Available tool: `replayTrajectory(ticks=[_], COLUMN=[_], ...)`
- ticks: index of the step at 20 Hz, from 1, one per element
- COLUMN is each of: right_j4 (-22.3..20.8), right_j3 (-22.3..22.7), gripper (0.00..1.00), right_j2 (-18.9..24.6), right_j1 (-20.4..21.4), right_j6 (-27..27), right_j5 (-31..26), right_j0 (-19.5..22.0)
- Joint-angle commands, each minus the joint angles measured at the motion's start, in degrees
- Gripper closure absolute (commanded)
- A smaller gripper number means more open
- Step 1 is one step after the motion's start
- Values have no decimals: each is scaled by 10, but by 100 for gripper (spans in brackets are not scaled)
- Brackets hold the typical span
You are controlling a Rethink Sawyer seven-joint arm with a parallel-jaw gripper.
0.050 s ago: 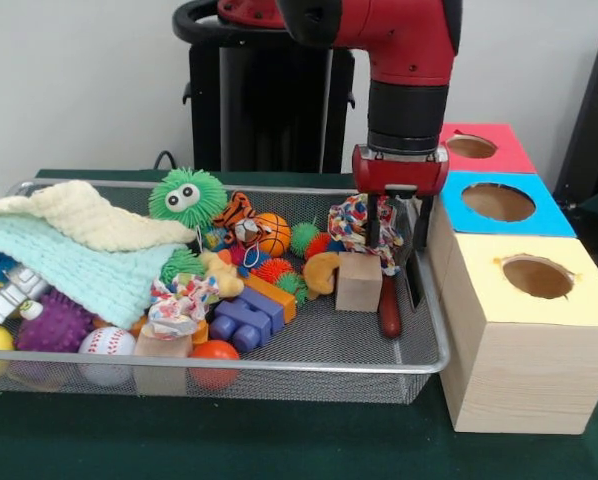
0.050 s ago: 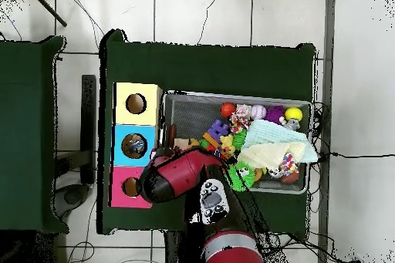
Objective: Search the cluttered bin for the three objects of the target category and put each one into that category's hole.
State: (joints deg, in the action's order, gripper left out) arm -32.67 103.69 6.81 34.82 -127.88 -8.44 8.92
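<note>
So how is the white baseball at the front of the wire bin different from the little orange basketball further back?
The white baseball has red stitching; the small orange basketball has black lines. The baseball rests against the front rim of the wire mesh bin, beside a spiky purple ball, while the basketball sits mid-bin, next to a striped tiger toy. Both are round sports-ball toys lying untouched.

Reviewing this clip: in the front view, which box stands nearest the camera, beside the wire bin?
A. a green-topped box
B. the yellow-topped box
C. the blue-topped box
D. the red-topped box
B. The yellow-topped box stands lowest and largest in the front view, right beside the wire bin, with the blue-topped box behind it and the red-topped box farthest back.
</note>
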Motion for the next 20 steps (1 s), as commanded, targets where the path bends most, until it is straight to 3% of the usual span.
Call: replayTrajectory(ticks=[1,7,10,15,17,20], right_j4=[12,-10,-15,-22,-37,-64], right_j3=[-37,-17,-16,-34,-53,-49], gripper=[0,0,0,0,0,0], right_j2=[52,121,131,112,75,110], right_j1=[-80,-82,-87,-99,-89,-92], right_j6=[-45,-14,-7,-1,16,62], right_j5=[71,81,82,80,63,29], right_j0=[144,203,209,188,154,174])
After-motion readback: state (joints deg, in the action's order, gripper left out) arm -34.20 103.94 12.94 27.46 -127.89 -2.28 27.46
